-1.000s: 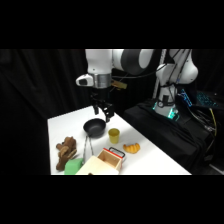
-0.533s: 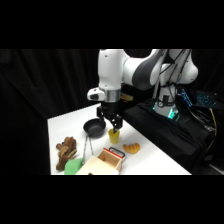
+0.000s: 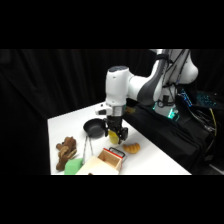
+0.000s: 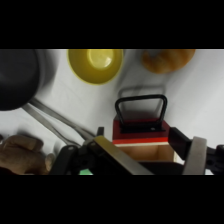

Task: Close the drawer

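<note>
1. Counter (image 3: 65,125): white, carrying all the items.
2. Arm: reaching over from the base side, hanging its gripper (image 4: 145,152) above the drawer front, probably to line up a push.
3. Pale box (image 3: 92,167): sitting at the counter's near edge.
4. Drawer (image 4: 140,132): standing pulled out of the box, red-rimmed panel and black loop handle (image 4: 140,107) facing the gripper.
5. Black bowl (image 3: 93,128) and yellow cup (image 4: 95,64): sitting beyond the drawer.
6. Fingers (image 4: 195,155): standing apart, straddling the drawer, gripping nothing.

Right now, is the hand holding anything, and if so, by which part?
Nothing is held. The hand hangs open above the drawer, one finger on either side of its red front, touching neither the front nor the black loop handle.
</note>
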You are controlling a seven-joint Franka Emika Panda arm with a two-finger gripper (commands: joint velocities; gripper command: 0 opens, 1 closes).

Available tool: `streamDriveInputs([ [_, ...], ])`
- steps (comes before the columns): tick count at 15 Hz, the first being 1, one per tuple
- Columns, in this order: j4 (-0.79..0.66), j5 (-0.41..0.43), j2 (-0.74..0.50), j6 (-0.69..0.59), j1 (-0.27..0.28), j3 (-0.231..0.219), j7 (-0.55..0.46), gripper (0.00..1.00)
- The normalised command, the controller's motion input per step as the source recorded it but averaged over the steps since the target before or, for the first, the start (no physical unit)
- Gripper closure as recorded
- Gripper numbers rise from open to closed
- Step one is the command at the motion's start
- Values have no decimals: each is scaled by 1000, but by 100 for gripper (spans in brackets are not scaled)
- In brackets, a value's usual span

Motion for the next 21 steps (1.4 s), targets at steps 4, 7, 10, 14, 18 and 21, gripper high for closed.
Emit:
streamDriveInputs([
  [4,-26,134,162,305,-118,129,-305,0],
  [7,34,33,230,335,-138,103,-253,0],
  [10,99,-33,229,276,-157,104,-196,0],
  [14,172,-99,180,141,-122,88,-120,0],
  [18,362,-163,183,-60,38,11,-2,0],
  [21,543,-182,236,-229,179,-55,90,0],
])
